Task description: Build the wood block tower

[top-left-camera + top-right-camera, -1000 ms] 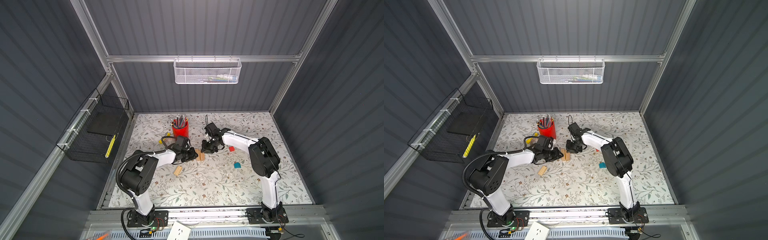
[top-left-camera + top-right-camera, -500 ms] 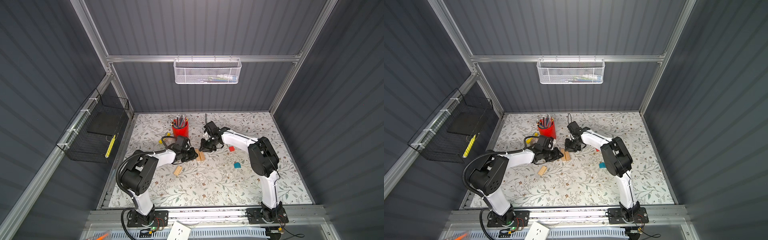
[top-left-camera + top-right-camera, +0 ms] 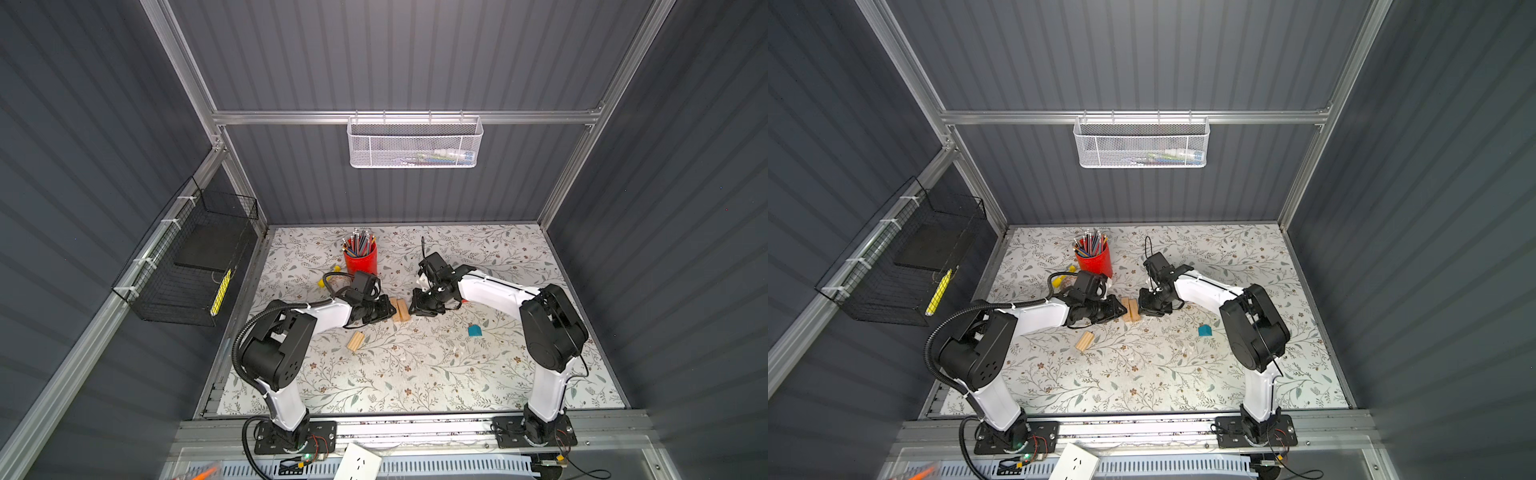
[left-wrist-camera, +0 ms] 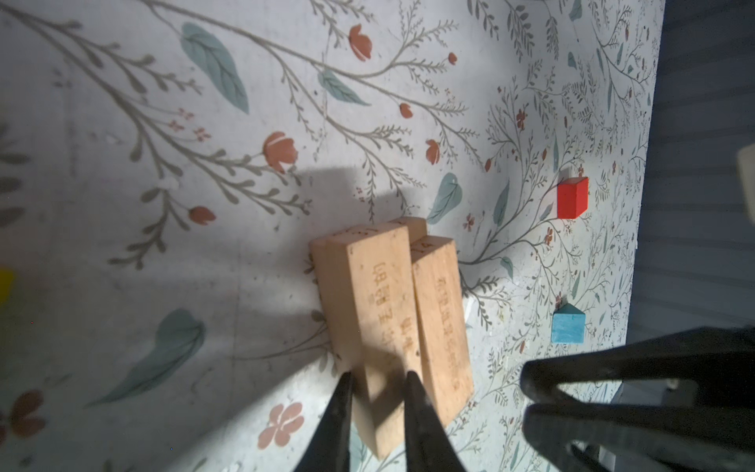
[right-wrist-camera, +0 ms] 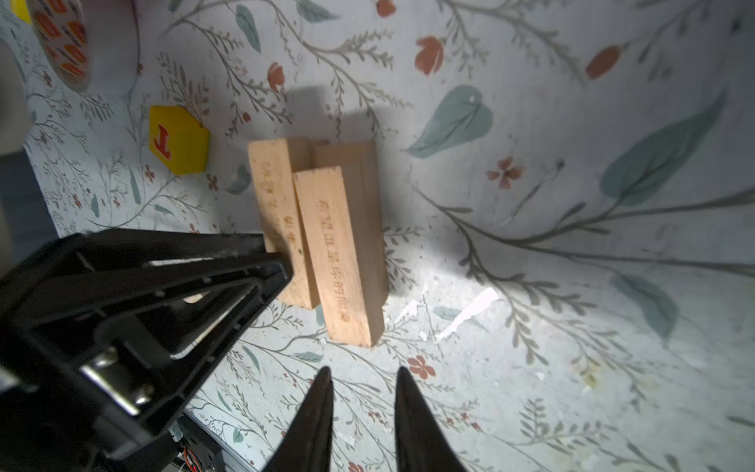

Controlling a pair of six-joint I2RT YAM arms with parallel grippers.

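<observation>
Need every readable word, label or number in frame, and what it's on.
"T", red, on the yellow block.
Engraved Chinese characters on the wood planks: too faint to read.
Orange print on a white curved object: blurred.
Nothing else legible.

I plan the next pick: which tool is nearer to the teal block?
Right. The right tool sits between the planks and the teal block, touching neither; the left tool grips a plank beyond them.
</observation>
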